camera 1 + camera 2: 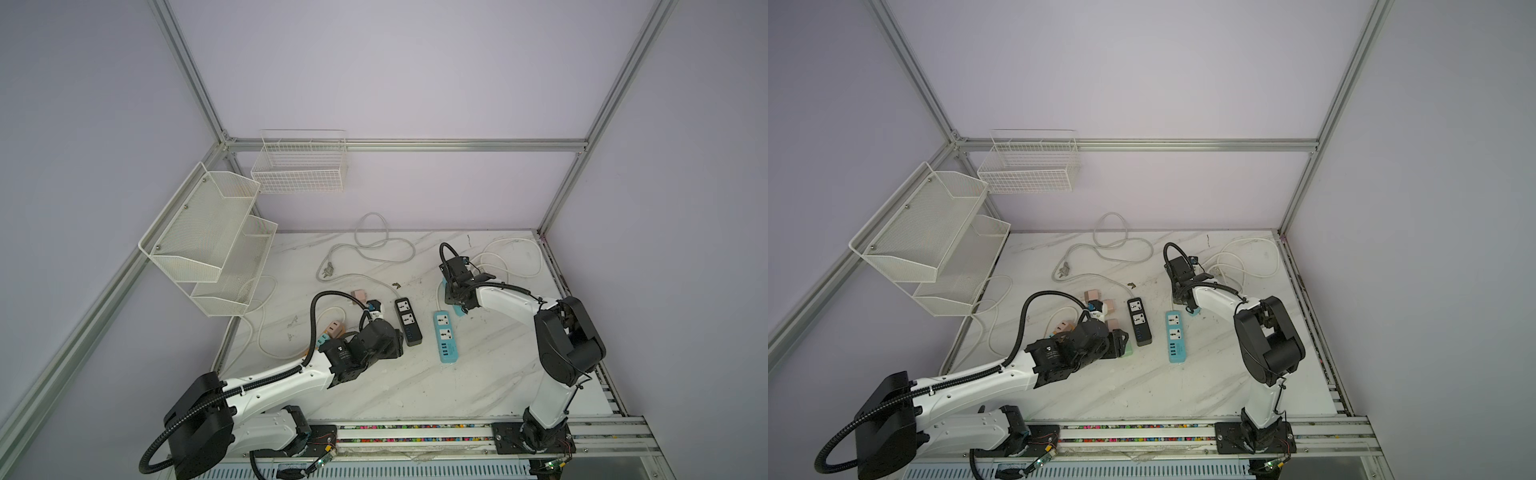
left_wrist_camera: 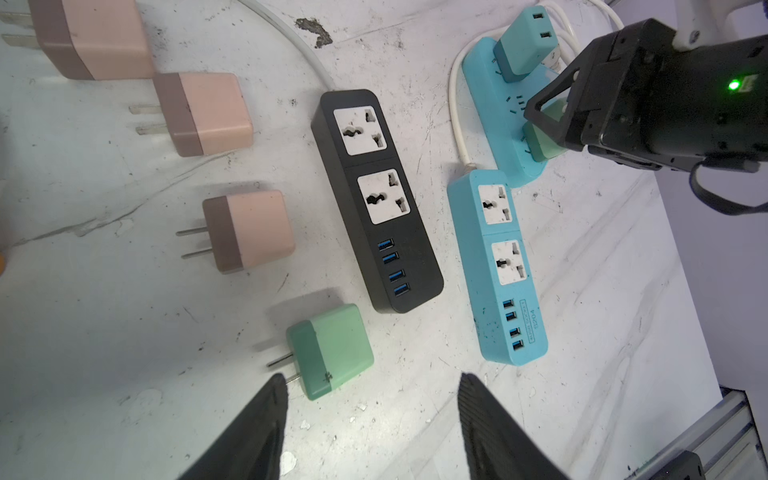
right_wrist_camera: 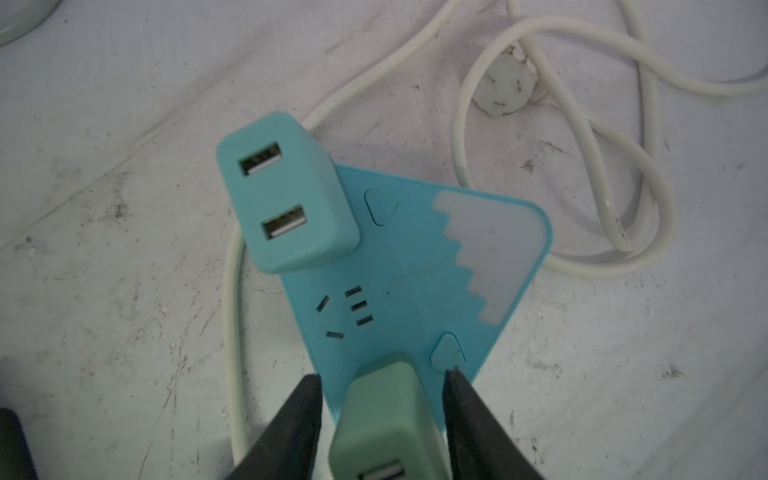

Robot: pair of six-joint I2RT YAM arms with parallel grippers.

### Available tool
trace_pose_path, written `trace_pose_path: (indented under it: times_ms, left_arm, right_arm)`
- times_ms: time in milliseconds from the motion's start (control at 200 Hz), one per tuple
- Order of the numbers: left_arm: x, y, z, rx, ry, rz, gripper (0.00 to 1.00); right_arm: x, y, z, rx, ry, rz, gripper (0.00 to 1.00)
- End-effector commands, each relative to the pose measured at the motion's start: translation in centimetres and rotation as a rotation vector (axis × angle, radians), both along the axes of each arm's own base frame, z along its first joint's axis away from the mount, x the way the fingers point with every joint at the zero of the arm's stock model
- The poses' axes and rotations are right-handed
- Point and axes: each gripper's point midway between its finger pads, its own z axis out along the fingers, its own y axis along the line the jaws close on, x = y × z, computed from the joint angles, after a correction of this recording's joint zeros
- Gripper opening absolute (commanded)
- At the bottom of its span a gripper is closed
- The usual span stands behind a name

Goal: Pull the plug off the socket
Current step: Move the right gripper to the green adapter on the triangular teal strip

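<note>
Straddling the green charger plug (image 3: pixel 386 419) at the end of the blue power strip (image 3: pixel 415 270), your right end effector (image 3: pixel 383 374) is narrow, unclamped; pulling could slip off or lift the unheld strip.

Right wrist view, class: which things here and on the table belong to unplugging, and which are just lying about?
Job: green plug, straddled by the right gripper; teal plug; light-blue socket strip holding both.
Lying about: black strip; blue USB strip; pink plugs; loose green plug; wall baskets.
</note>
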Motion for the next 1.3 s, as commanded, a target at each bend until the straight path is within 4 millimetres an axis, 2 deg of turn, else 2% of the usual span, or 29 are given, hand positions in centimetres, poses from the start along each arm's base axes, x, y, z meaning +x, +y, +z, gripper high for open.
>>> trace_pose_path:
  times_ms: [0,285,610,785,865,885,895,920,1045,1125,1205,1295]
  left_arm:
    - [1.4,-1.7,3.8,-0.091,-0.064,-0.001,0.65]
    - [1.4,-1.8,4.1,-0.108,-0.071,-0.005,0.66]
    - [2.1,-4.3,4.8,-0.177,-0.077,-0.055,0.66]
    - [2.8,-7.2,5.3,-0.225,-0.067,-0.108,0.66]
    - [3.3,-8.8,5.4,-0.256,-0.064,-0.133,0.66]
    - [3.5,-9.1,5.9,-0.272,-0.072,-0.140,0.65]
    - [3.7,-9.4,5.0,-0.259,-0.057,-0.141,0.65]
    - [3.9,-10.0,4.7,-0.264,-0.055,-0.147,0.65]
    - [5.5,-12.7,5.5,-0.316,-0.078,-0.165,0.64]
    - [6.3,-14.4,5.8,-0.322,-0.081,-0.195,0.63]
    - [7.0,-15.8,5.2,-0.315,-0.066,-0.219,0.63]
    - [8.0,-16.4,4.3,-0.326,-0.057,-0.204,0.61]
  right_arm:
    - [-0.4,-0.7,-0.2,-0.030,0.015,-0.004,0.45]
    - [-2.6,-1.7,-0.3,-0.021,0.043,-0.023,0.32]
    - [-6.8,-3.6,-0.2,0.037,0.067,-0.107,0.31]
    - [-8.2,-4.4,0.2,0.067,0.045,-0.134,0.30]
    - [-8.2,-4.4,0.3,0.068,0.042,-0.136,0.30]
    - [-8.1,-4.4,0.3,0.070,0.042,-0.136,0.30]
    - [-8.0,-4.3,0.4,0.071,0.039,-0.135,0.30]
    - [-8.0,-4.2,0.4,0.072,0.038,-0.132,0.30]
    - [-7.4,-4.1,0.9,0.066,0.022,-0.126,0.32]
    - [-7.2,-4.0,0.8,0.064,0.024,-0.123,0.37]
    - [-7.1,-3.8,0.6,0.067,0.034,-0.120,0.39]
    - [-7.1,-3.3,0.6,0.087,0.049,-0.100,0.41]
